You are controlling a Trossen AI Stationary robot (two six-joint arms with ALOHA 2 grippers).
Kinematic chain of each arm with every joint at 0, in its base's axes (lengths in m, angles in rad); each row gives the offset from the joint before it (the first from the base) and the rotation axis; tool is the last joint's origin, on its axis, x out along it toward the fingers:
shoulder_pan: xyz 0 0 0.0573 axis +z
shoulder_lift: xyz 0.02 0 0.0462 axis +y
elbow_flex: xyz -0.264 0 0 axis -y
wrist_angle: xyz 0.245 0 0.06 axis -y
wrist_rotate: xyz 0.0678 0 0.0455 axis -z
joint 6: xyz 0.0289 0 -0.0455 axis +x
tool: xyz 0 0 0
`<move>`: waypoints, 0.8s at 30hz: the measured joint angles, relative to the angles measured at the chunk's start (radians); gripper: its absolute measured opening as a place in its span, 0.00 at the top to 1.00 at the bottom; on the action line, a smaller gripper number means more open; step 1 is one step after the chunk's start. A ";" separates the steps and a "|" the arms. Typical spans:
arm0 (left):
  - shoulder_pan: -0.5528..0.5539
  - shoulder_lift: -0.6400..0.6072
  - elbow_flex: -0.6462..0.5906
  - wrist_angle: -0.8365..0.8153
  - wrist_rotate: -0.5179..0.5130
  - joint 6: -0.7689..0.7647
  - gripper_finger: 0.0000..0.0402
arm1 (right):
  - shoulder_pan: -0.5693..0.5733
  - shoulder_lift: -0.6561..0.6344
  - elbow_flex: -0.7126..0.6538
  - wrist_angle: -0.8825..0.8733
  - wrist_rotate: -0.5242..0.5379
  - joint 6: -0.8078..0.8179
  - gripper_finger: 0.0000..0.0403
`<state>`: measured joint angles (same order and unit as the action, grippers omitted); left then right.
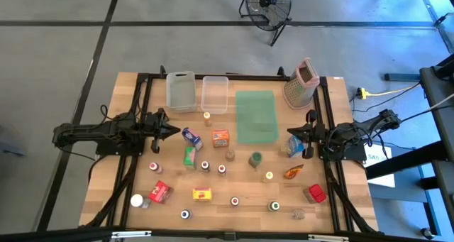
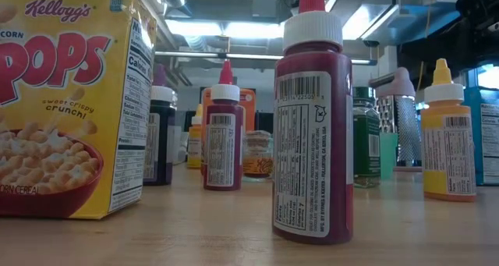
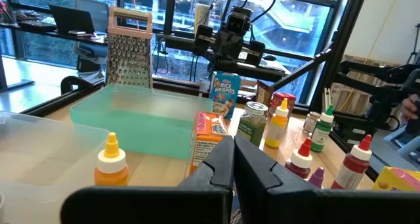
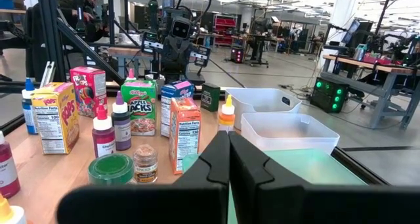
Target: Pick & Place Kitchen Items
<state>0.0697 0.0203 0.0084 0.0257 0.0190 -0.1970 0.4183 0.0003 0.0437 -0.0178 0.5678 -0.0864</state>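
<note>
Groceries lay scattered over the wooden surface (image 1: 135, 86) between my two arms, all standing upright with their long axes vertical. I counted six small cartons from above: a blue one (image 1: 191, 137), an orange one (image 1: 220, 138), a green one (image 1: 189, 157), a red one (image 1: 160, 191), a yellow one (image 1: 203, 194) and a blue Rice Krispies box (image 1: 295, 147) just beside my right gripper. Roughly a dozen little bottles and jars stood among them, their caps facing up; a red can (image 1: 316, 193) sat near the right edge. At table height, the Corn Pops carton (image 2: 70, 102) and a dark red bottle (image 2: 312, 118) stood closest. Behind the groceries were two clear bins (image 1: 197, 91), one flat green tray (image 1: 255, 116) and one box grater (image 1: 300, 84). My left gripper (image 1: 169, 130) hovered clenched and empty by the blue carton. My right gripper (image 1: 291, 133) hovered clenched too, holding nothing, at the tray's edge.
</note>
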 joint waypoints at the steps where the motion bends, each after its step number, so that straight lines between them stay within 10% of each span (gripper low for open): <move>1: 0.000 0.000 0.000 0.000 0.000 0.000 1.00 | 0.000 0.000 0.000 0.000 0.000 0.000 1.00; 16: 0.000 0.000 0.000 0.000 0.000 0.000 1.00 | 0.000 0.000 0.000 0.041 -0.023 0.053 1.00; 24: 0.000 0.000 0.000 0.000 0.000 0.000 1.00 | 0.000 0.000 0.000 0.494 -0.050 0.079 1.00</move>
<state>0.0699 0.0204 0.0083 0.0257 0.0189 -0.1970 0.4183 0.0006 0.0438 0.4757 0.5175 -0.0074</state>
